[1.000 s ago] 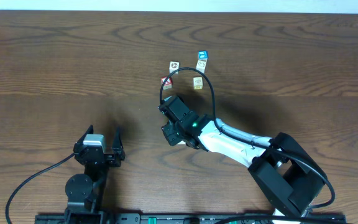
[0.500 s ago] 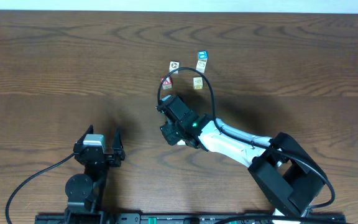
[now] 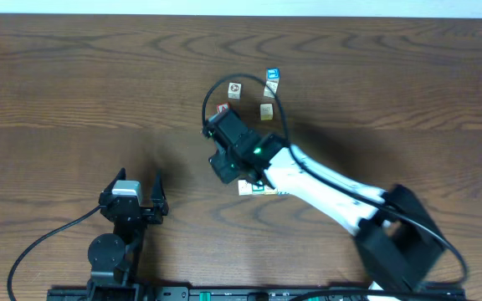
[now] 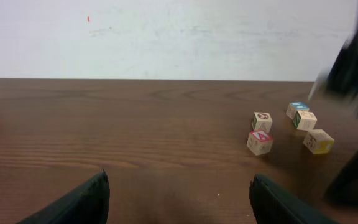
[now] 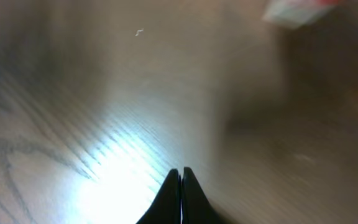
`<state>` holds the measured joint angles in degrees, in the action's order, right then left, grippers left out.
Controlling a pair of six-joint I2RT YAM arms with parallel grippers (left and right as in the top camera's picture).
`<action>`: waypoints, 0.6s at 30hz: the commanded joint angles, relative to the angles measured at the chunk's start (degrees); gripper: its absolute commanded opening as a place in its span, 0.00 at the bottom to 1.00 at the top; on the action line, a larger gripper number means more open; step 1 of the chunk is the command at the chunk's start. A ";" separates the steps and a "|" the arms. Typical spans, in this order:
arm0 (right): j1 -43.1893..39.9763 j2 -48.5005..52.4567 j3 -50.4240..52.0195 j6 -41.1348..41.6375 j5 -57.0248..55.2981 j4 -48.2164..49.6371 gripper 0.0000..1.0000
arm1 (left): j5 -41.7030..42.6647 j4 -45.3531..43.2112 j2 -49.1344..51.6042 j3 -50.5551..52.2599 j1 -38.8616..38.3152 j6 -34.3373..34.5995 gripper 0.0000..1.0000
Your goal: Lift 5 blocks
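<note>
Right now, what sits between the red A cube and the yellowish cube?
Nothing: only bare table separates the red A cube from the yellowish cube, clearest in the left wrist view.

Overhead: even, soft light from above, on the dim side. The dark table (image 3: pixel 74 75) carries faint shadows under both arms.

Left wrist: white wall bright. The blocks (image 4: pixel 304 120) at 3 o'clock are acceptably sharp. The right arm (image 4: pixel 353 68) at 2 o'clock is smeared by motion blur. The left gripper (image 4: pixel 179 202) has dark, out-of-focus fingers along the bottom edge.

Right wrist: blurred in part — white glare patch on the wood at 7 o'clock. The red-edged block (image 5: pixel 294 11) at 1 o'clock is a smear, with shadow at 3 o'clock.
</note>
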<state>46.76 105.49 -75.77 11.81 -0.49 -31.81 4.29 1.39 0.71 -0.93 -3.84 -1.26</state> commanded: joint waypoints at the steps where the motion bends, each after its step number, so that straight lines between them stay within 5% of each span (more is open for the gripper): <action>1: -1.16 -10.16 -4.44 -2.14 -12.63 -3.78 0.01 | 1.01 2.27 -0.04 0.70 0.28 0.28 0.73; 10: -2.19 -40.44 -4.92 -2.67 -30.21 -22.93 0.01 | 0.98 2.27 -0.04 0.70 0.28 0.28 0.73; 18: -21.88 -52.63 -2.97 5.66 -28.74 -39.89 0.01 | 1.01 2.27 -0.04 0.70 0.28 0.28 0.73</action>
<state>31.31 52.03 -80.77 14.57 -30.24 -70.37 4.29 1.41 0.71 -0.93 -3.84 -1.28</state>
